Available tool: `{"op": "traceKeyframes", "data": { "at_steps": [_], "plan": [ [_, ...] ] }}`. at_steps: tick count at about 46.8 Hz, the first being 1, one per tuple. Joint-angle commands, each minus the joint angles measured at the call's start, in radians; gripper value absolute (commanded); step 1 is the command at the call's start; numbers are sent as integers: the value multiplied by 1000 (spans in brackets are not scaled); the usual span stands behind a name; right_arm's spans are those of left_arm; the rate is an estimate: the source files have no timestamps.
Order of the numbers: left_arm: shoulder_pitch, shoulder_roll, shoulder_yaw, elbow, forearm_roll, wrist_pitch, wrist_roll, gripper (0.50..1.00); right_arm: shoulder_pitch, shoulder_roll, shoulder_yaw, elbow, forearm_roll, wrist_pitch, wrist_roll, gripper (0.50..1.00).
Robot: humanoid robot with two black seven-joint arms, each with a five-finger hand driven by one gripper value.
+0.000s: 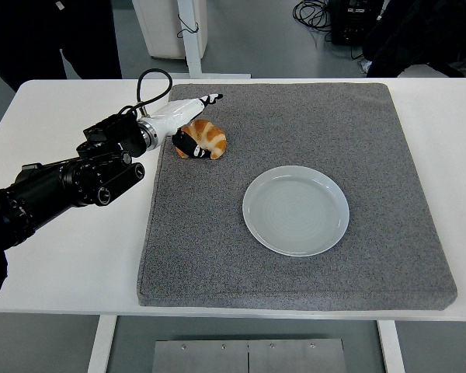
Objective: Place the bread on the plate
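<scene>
1. No text, label, brand, number or sign can be read anywhere in the head view.
2. The round pale grey-green plate, the grey felt-like mat and the white surface bear no print.
3. The black arm shows no legible marking.

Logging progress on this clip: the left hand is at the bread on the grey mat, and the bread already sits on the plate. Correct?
Not quite. The head view shows the left hand at the bread on the grey mat, but the bread lies on the mat up and left of the plate, which holds nothing.
</scene>
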Motion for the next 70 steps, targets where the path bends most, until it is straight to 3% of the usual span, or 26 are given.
{"op": "traceKeyframes", "data": {
  "at_steps": [1, 9, 12, 15, 23, 32, 43, 70],
  "plan": [
    [5, -2, 0, 7, -7, 8, 0, 927, 0, 0, 0, 0, -1, 0, 0, 1000],
    [15, -2, 0, 12, -23, 9, -3, 601, 0, 0, 0, 0, -1, 0, 0, 1000],
    [15, -2, 0, 12, -38, 8, -3, 525, 0, 0, 0, 0, -1, 0, 0, 1000],
    [15, -3, 0, 12, -46, 6, -5, 500, 0, 0, 0, 0, -1, 2, 0, 1000],
    [19, -3, 0, 10, -49, 3, -9, 500, 0, 0, 0, 0, -1, 0, 0, 1000],
    [15, 0, 0, 10, -49, -35, -77, 500, 0, 0, 0, 0, -1, 0, 0, 1000],
    [-59, 9, 1, -1, -47, -47, -78, 500, 0, 0, 0, 0, -1, 0, 0, 1000],
    [-355, 93, 1, -2, -47, -282, -80, 500, 0, 0, 0, 0, -1, 0, 0, 1000]
  ]
}}
